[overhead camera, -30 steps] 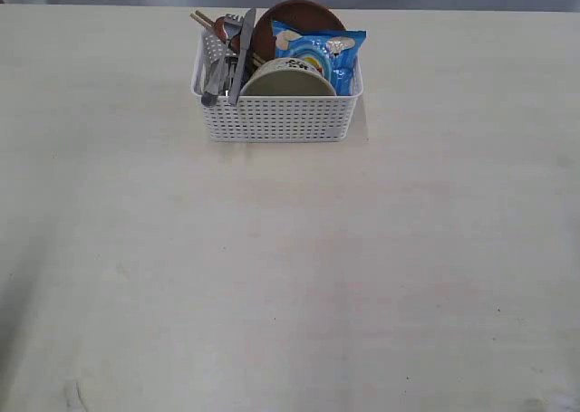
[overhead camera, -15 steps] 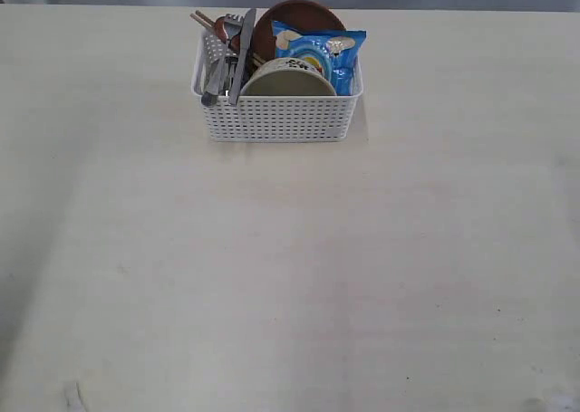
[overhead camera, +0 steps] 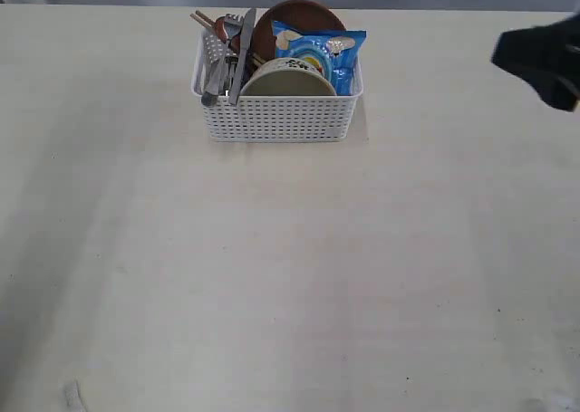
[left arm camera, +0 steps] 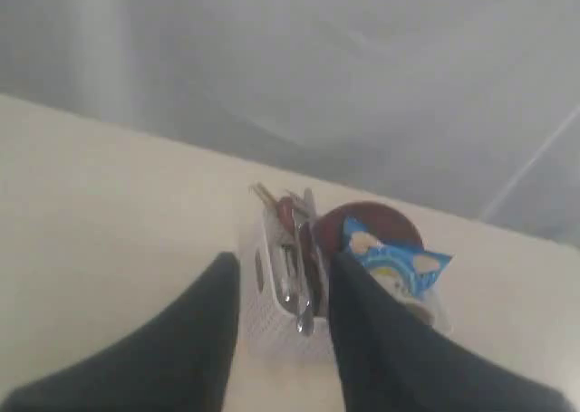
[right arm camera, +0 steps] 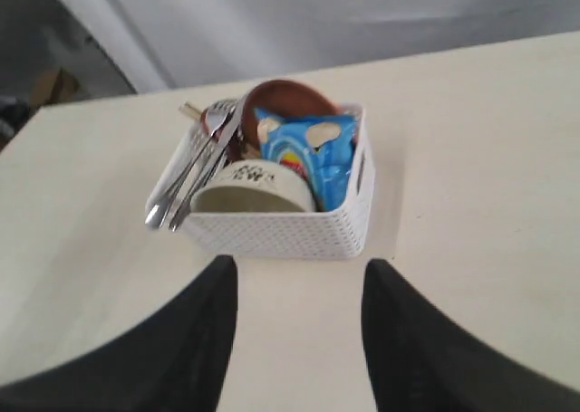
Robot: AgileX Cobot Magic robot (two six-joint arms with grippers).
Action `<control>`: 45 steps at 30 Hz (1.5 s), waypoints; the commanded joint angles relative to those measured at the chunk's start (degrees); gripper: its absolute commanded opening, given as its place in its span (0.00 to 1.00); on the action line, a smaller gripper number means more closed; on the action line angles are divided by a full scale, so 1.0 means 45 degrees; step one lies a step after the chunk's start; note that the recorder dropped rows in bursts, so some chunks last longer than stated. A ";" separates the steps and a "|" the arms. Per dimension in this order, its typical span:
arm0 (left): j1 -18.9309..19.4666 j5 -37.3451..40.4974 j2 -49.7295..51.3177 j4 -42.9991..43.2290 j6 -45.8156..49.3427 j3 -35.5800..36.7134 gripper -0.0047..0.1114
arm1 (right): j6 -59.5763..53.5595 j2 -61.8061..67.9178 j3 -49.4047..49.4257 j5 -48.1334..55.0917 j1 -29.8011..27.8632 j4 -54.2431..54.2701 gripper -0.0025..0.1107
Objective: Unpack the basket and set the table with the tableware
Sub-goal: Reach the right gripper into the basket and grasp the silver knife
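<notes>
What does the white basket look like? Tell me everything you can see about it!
The basket is white and looks like plastic. It is a rectangle with walls full of little holes and a cut-out handle in its end. It stands upright on the pale table, toward the far side. It is packed full: a pale bowl at the front, a brown plate behind, a blue snack bag beside them, and a steel knife leaning at one end.

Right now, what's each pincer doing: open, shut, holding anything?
Left pincer: open, holding nothing.
Right pincer: open, holding nothing.
</notes>
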 commanded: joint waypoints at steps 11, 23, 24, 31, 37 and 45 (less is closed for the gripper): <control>-0.0012 0.0991 0.1068 0.0154 0.1258 0.0814 0.33 | -0.1371 1.0404 -0.9152 0.3543 0.3014 0.2234 0.39; -0.0012 0.0986 0.1068 0.0154 0.1326 0.0814 0.33 | 0.1856 1.6596 -1.6324 0.7161 0.3322 -0.1041 0.39; -0.0012 0.0986 0.1068 0.0154 0.1326 0.0814 0.33 | 0.1961 1.6817 -1.6611 0.7216 0.3322 -0.1247 0.39; -0.0012 0.0963 0.1068 0.0154 0.1326 0.0814 0.33 | 0.2017 1.8298 -1.7840 0.7148 0.3322 -0.1247 0.39; -0.0012 0.0937 0.1068 0.0154 0.1326 0.0814 0.33 | 0.2017 1.8952 -1.8294 0.7117 0.3322 -0.1637 0.39; -0.0012 0.0936 0.1068 0.0154 0.1379 0.0814 0.33 | 0.2017 1.9031 -1.8296 0.7293 0.3322 -0.2868 0.39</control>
